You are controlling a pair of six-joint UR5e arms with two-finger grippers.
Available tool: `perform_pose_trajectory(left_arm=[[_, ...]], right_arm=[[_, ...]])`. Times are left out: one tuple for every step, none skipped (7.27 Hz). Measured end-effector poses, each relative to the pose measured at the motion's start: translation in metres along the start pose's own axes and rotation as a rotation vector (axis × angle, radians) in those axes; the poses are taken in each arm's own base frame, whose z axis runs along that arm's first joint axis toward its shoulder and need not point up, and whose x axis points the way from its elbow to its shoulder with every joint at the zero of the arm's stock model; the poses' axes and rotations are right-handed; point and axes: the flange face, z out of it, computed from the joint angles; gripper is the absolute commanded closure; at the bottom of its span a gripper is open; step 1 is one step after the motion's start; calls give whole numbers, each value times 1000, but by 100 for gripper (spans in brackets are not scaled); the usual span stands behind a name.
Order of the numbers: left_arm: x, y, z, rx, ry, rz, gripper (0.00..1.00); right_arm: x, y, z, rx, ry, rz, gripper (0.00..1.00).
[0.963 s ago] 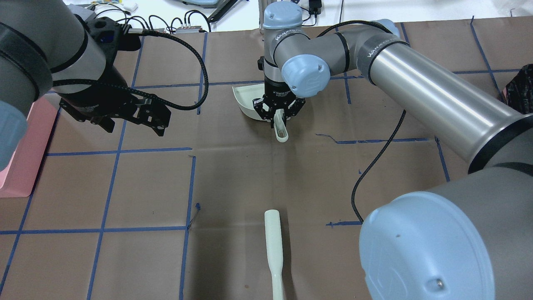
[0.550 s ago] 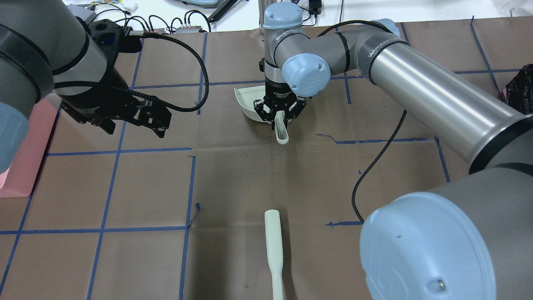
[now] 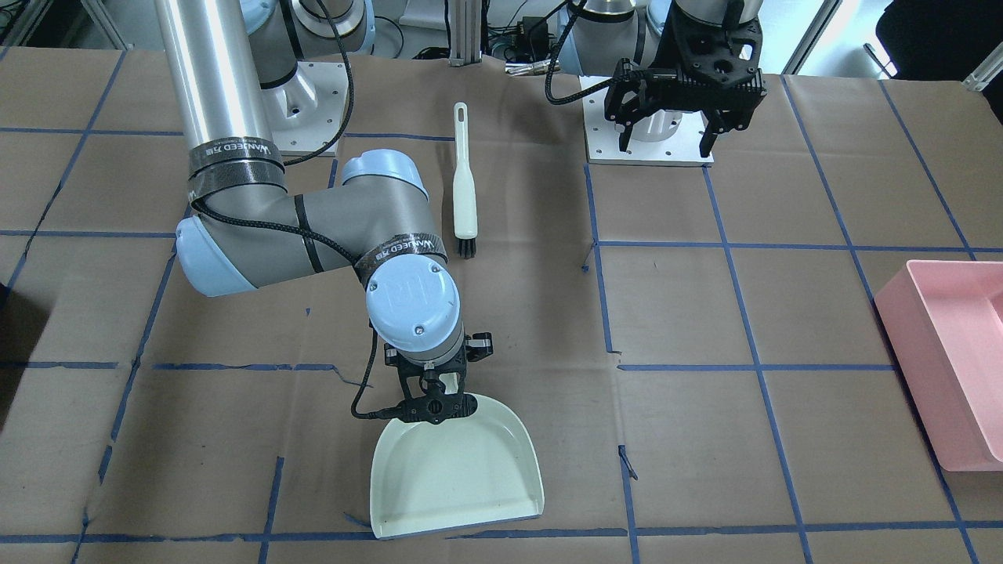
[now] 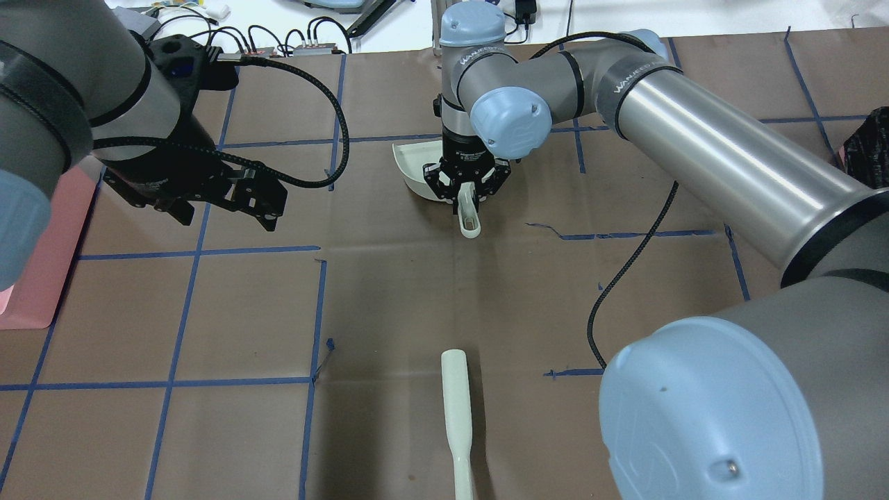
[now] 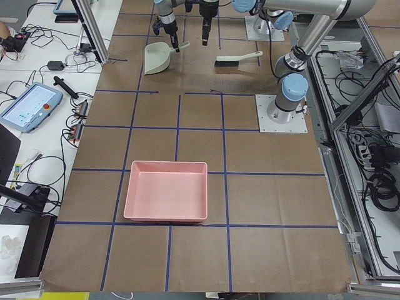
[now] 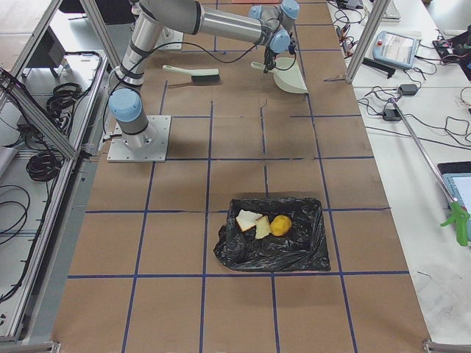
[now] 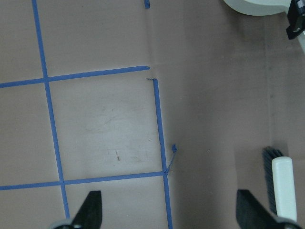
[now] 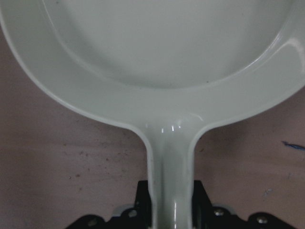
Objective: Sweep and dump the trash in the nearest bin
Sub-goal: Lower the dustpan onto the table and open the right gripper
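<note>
The trash lies inside the black bag bin in the exterior right view: a yellow-brown potato and two pieces of white bread. My right gripper is shut on the handle of the pale green dustpan, which rests flat and empty on the table; the wrist view shows the handle between the fingers. My left gripper is open and empty and hovers over the table's left side. The pale brush lies alone near the robot's side, also in the left wrist view.
A pink bin stands at the table's end on my left, also in the overhead view. The black bag shows at the overhead view's right edge. Blue tape lines grid the brown table. A black cable hangs from the right arm.
The right gripper and the dustpan have not moved. The left gripper has not moved. The brush has not moved.
</note>
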Motion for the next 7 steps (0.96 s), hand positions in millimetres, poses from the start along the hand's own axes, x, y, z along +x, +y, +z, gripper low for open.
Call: perform_pose_trajectory(left_arm=[[0, 0, 0, -1, 0, 0, 0], [0, -1, 1, -2, 1, 0, 0], [0, -1, 1, -3, 0, -1, 0], [0, -1, 2, -5, 0, -1, 0], [0, -2, 2, -6, 0, 0, 0], [0, -2, 3, -6, 0, 0, 0], [0, -2, 3, -7, 1, 0, 0]], right_arm=[[0, 0, 0, 2, -1, 5, 0], [1, -1, -1, 5, -2, 9, 0], [5, -3, -4, 7, -4, 14, 0], [9, -4, -7, 10, -6, 18, 0], [12, -5, -14, 18, -8, 18, 0], [13, -5, -26, 27, -8, 16, 0], [17, -4, -47, 29, -4, 8, 0]])
